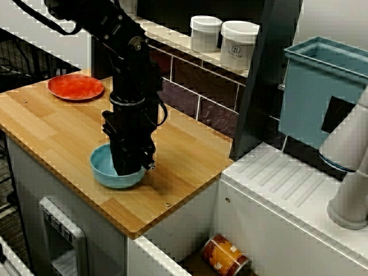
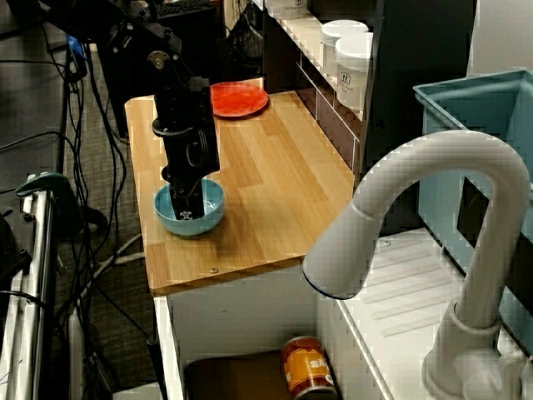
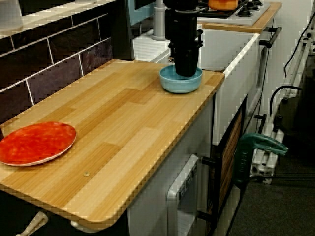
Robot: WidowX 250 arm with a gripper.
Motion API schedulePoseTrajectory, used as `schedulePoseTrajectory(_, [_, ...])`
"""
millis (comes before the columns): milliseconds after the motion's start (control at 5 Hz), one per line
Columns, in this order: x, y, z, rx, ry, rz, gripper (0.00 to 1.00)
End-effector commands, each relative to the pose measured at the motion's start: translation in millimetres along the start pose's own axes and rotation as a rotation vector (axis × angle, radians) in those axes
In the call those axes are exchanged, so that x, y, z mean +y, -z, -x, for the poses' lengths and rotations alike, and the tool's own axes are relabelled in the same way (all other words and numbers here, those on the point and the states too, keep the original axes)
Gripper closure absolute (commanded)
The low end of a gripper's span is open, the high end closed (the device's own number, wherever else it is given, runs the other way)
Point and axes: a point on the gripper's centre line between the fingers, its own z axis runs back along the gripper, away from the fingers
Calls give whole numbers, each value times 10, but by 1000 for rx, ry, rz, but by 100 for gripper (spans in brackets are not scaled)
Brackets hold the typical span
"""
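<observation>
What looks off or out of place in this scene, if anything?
One thing: an orange-labelled can lies on its side down in the sink basin, not upright. Otherwise tidy: the blue bowl sits upright on the counter with the gripper lowered into it, the red plate lies flat, no spills visible.

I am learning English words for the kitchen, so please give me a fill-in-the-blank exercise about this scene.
1. The gripper reaches down into the light ____ bowl.
2. The bowl stands on a ____ counter.
3. The curved faucet is ____.
Missing words: blue, wooden, white.
</observation>
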Motion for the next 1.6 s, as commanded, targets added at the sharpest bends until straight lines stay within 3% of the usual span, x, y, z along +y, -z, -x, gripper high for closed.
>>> schedulePoseTrajectory(0, [46, -168, 35, -48, -17, 2, 7])
schedulePoseTrajectory(200, [184, -279, 48, -71, -50, 18, 0])
schedulePoseTrajectory(400, [307, -422, 63, -84, -75, 48, 0])
schedulePoseTrajectory(800, [420, -514, 63, -96, -89, 61, 0])
schedulePoseTrajectory(1000, [637, -465, 99, -116, -128, 4, 0])
schedulePoseTrajectory(1200, [883, -314, 155, -115, -190, 3, 0])
schedulePoseTrajectory(1400, [1092, -289, 245, -142, -228, 4, 0])
